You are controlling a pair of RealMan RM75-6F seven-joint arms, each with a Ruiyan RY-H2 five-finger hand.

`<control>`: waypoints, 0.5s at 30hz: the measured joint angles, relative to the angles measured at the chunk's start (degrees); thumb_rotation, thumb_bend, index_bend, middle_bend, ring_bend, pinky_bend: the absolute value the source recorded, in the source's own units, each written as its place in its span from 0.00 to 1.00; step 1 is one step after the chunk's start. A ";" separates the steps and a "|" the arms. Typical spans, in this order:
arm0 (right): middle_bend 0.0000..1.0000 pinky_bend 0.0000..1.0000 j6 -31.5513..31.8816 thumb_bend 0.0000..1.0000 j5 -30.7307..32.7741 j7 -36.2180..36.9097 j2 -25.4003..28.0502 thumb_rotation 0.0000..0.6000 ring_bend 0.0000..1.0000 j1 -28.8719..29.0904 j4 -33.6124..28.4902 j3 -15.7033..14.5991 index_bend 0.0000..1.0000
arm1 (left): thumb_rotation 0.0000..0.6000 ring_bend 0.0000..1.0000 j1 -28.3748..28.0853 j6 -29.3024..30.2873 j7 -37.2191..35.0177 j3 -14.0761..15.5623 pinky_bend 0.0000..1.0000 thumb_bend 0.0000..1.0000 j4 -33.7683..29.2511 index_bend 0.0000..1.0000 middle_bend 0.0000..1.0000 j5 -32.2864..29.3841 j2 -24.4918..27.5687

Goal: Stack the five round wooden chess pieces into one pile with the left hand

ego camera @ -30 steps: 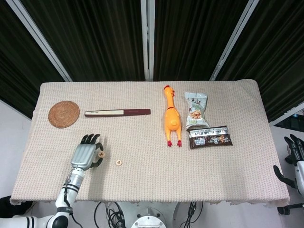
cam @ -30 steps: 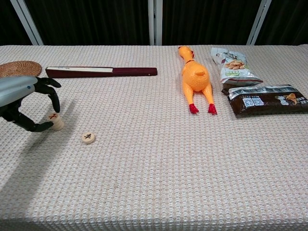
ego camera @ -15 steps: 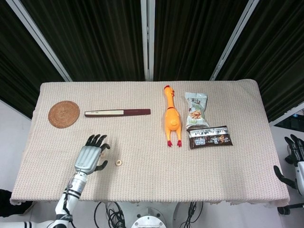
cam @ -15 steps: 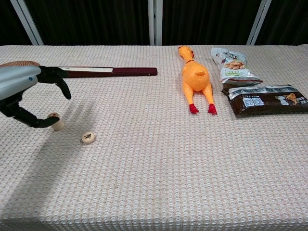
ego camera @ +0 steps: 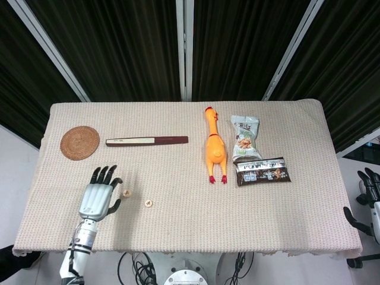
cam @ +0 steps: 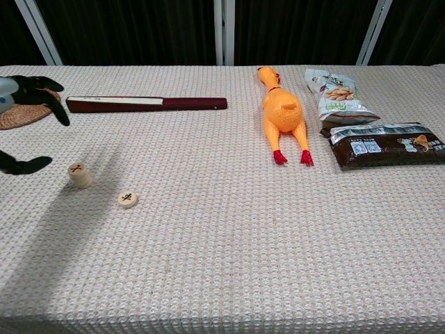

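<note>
A cloth-covered table (ego camera: pixel 178 225) fills both views. In the lower left of the head view the left hand (ego camera: pixel 98 195) hovers over the cloth with its fingers spread apart and nothing in them; half a second ago it was closer in, with its thumb against the stack of wooden pieces (cam: pixel 80 175), and it has since let go and drawn back to the left. That stack now stands free and upright at the left of the chest view, several pieces tall, though the exact count cannot be made out. One single wooden piece (cam: pixel 126 199) lies flat just to its lower right, apart from it. So the stacking looks nearly done: the release suggests the latest piece is placed, and the lone disc probably comes next. The right hand (ego camera: pixel 369 196) sits at the far right edge of the head view, off the table, fingers apart and empty. Further back lie a woven coaster (ego camera: pixel 79 142), a long dark fan (ego camera: pixel 146 141), a rubber chicken (ego camera: pixel 214 146) and two snack packets (ego camera: pixel 261 171).
</note>
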 measured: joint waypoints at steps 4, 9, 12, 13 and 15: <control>0.00 0.00 -0.03 0.27 -0.24 -0.47 -0.10 1.00 0.00 0.01 -0.19 -0.15 0.00 | 1.00 0.00 1.72 -0.48 -0.20 1.13 0.00 0.30 -1.66 0.32 0.00 -4.04 2.95; 0.00 0.00 0.18 0.27 -0.45 -0.93 -0.26 1.00 0.00 -0.10 -0.37 -0.27 0.00 | 1.00 0.00 2.80 -3.64 -5.03 2.09 0.00 0.32 -0.40 0.30 0.00 -5.43 3.77; 0.00 0.00 0.45 0.27 -0.61 -0.88 -0.25 1.00 0.00 -0.20 -0.40 -0.30 0.00 | 1.00 0.00 3.05 -6.30 -7.68 2.50 0.00 0.32 1.36 0.27 0.00 -5.56 3.63; 0.00 0.00 0.52 0.27 -0.65 -0.77 -0.23 1.00 0.00 -0.25 -0.38 -0.32 0.00 | 1.00 0.00 3.10 -7.16 -8.67 2.58 0.00 0.32 2.02 0.26 0.00 -5.56 3.44; 0.00 0.00 0.58 0.27 -0.65 -0.59 -0.20 1.00 0.00 -0.29 -0.32 -0.32 0.00 | 1.00 0.00 3.15 -8.24 -9.87 2.67 0.00 0.32 3.02 0.25 0.00 -5.39 3.11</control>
